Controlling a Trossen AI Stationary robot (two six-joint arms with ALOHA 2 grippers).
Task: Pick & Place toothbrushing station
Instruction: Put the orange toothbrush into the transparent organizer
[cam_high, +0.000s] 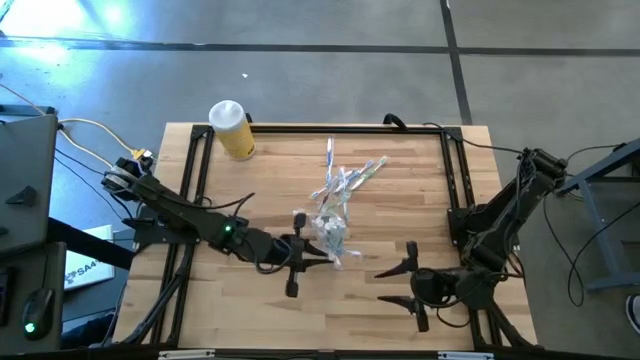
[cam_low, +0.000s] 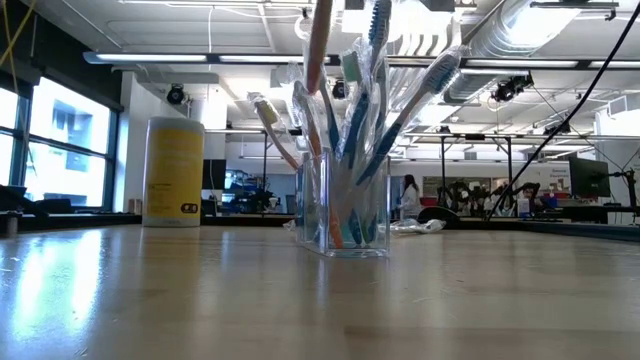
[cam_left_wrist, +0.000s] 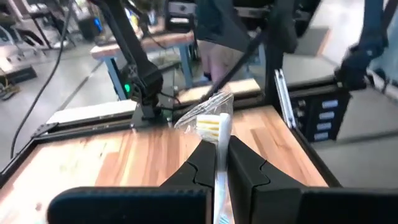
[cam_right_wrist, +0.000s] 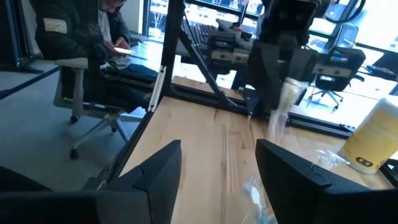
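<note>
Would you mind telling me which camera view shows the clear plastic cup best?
The low view: the clear plastic cup stands upright mid-table, side-on, brushes sticking out of it. The high view shows it only from above as a pale cluster. In the right wrist view it cannot be made out for certain, and the left wrist view does not show it.

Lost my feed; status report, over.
Left tool shut on wrapped toothbrush. Right tool open, empty. Clear cup upright, brushes inside. Yellow bottle well clear.
</note>
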